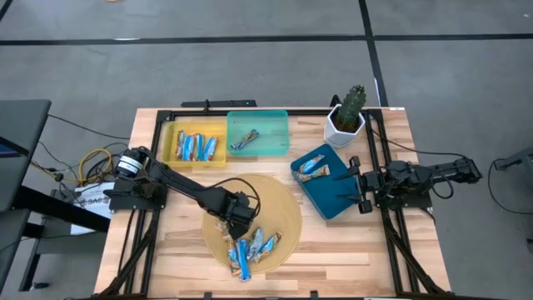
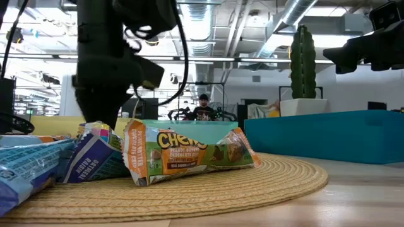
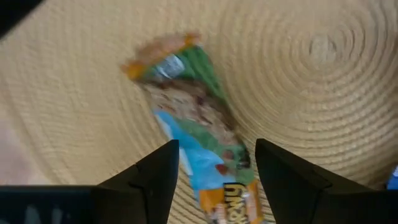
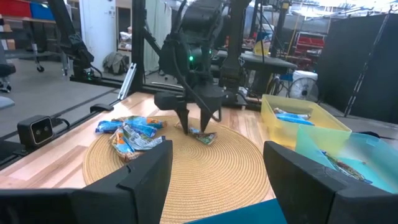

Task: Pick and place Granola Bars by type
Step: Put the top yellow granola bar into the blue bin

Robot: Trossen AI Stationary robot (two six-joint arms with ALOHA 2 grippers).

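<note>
A round woven mat point(image 1: 283, 208) carries a heap of granola bars point(image 1: 251, 246) in blue, tan and green wrappers, the same heap of bars point(image 4: 130, 134) showing in the right wrist view. My left gripper point(image 1: 236, 221) hangs over the mat, open, pointing down. Its fingers stand on either side of one green, blue and orange bar point(image 3: 193, 106) that lies flat on the mat apart from the heap. The right wrist view shows that bar point(image 4: 203, 137) under the left gripper point(image 4: 198, 121). My right gripper point(image 1: 360, 187) waits open beside the dark blue tray point(image 1: 337, 200).
The yellow tray point(image 1: 171, 133) holds several blue bars, the teal tray point(image 1: 279, 137) one bar, and the dark blue tray two bars point(image 1: 315, 167). A cactus in a white pot point(image 1: 346, 117) stands at the far right. In the low view a blue bar point(image 2: 183, 154) lies nearest.
</note>
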